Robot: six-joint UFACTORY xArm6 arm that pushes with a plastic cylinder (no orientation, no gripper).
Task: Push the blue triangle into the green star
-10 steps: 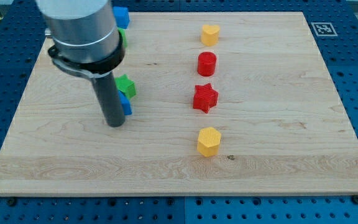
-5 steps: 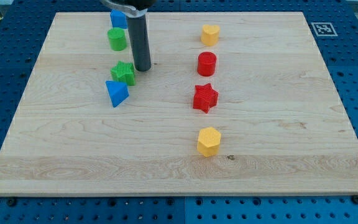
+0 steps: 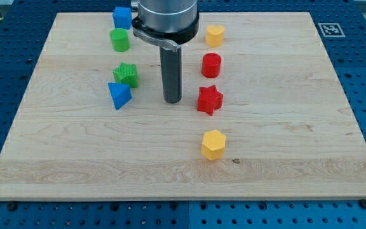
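The blue triangle (image 3: 119, 95) lies on the wooden board (image 3: 284, 127) left of centre. The green star (image 3: 126, 74) sits just above it, and the two touch or nearly touch. My tip (image 3: 173, 100) rests on the board to the right of both blocks, about a rod's width of bare wood away from the triangle, and close to the left of the red star (image 3: 210, 99). The tip touches no block.
A green cylinder (image 3: 120, 40) and a blue cube (image 3: 122, 17) stand at the top left. A yellow block (image 3: 215, 35), a red cylinder (image 3: 211, 65), the red star and a yellow hexagon (image 3: 213, 144) form a column right of centre.
My tip went from the left of the triangle up to beside the green star, then down and right to the spot between the triangle and the red star. The triangle and the green star have moved up a little; the other blocks have not visibly moved.
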